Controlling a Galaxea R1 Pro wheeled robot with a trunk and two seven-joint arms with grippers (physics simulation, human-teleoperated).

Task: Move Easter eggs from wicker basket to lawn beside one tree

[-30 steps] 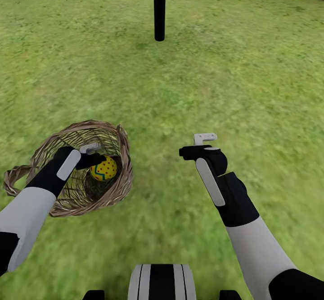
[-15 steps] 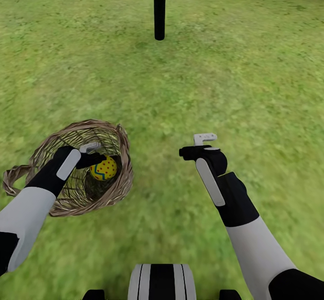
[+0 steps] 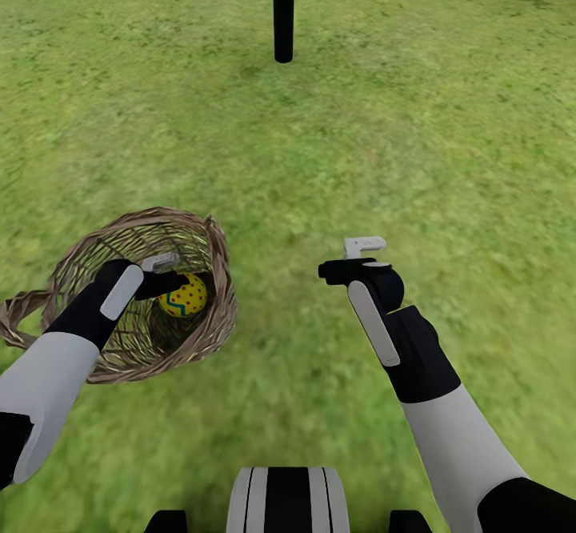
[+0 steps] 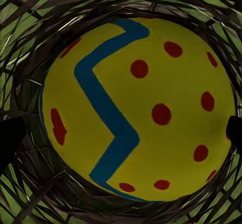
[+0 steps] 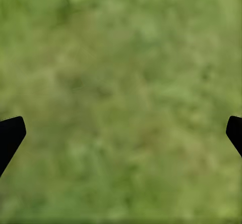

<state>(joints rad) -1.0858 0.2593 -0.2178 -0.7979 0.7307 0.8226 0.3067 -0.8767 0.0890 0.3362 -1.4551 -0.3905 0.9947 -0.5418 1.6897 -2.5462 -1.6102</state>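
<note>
Easter egg (image 4: 136, 108) in wicker basket (image 3: 212, 261), between spread left fingers (image 4: 10, 135).

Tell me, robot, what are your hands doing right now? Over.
Left gripper open around egg inside wicker basket. Right gripper open, empty, over lawn. Nothing blocking.

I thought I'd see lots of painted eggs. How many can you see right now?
1: a yellow Easter egg inside the wicker basket, right at the left gripper. Others may be hidden beneath it or the arm.
</note>
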